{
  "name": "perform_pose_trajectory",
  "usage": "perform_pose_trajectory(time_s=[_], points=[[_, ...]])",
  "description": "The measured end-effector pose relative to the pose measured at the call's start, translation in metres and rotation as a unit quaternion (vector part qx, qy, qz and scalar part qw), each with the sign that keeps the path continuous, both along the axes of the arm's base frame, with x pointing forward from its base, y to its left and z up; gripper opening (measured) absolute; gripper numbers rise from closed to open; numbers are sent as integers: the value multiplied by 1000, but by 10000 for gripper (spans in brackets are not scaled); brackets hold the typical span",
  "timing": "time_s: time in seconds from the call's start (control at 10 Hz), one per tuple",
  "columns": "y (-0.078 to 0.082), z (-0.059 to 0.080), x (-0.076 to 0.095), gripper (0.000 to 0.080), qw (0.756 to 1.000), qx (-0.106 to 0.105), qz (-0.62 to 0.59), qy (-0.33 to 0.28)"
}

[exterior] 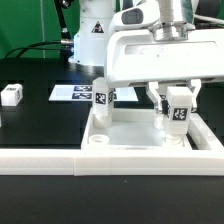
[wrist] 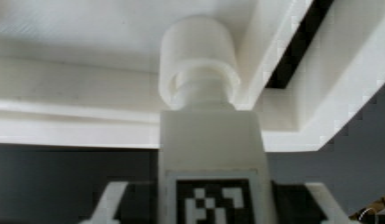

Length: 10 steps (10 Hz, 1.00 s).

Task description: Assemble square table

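Hand: my hand [exterior: 177, 98] was closed on a leg [exterior: 179, 115], with one finger against each of its opposite sides, as far as both views showed.
Held leg: it was upright, its tagged face turned to the exterior view. In the wrist view its round tip [wrist: 203, 75] pointed at the tabletop.
Handling of the leg: I judged it a light, stiff plastic block with smooth faces. It could slip or twist under a weak pinch, so the flat sides partway along its length seemed the best place to hold it.
Tabletop: the tabletop [exterior: 135, 132] lay flat on the surface [exterior: 40, 125], directly under the held leg. The leg stood over the corner on the exterior view's right, and I could not tell whether it was seated there.
Handling of the tabletop: it looked rigid and heavier than a leg, and too broad for my fingers except at an edge.
Second leg: a second leg [exterior: 102, 100] stood upright at the corner on the exterior view's left.
Rail: the rail [exterior: 60, 160] ran along the tabletop's front edge.
Marker board: the marker board [exterior: 72, 95] lay flat beyond the tabletop.
Loose leg: a loose leg [exterior: 11, 95] lay well apart, at the exterior view's left.
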<state>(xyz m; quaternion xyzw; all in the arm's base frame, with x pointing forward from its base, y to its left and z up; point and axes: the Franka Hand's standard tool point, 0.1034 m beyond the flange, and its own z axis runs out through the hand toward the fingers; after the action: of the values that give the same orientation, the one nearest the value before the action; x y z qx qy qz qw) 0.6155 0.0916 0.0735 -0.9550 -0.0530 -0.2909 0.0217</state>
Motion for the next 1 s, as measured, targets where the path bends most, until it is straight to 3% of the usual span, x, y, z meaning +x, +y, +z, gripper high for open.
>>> perform_pose_trajectory(time_s=[0.2,0.9,1.0], points=[[-1,-7,-2,287,1000,-3,2,4],[1,-8,1,287,1000,-2,5,2],[1,-8,1,381,1000,-2,5,3]])
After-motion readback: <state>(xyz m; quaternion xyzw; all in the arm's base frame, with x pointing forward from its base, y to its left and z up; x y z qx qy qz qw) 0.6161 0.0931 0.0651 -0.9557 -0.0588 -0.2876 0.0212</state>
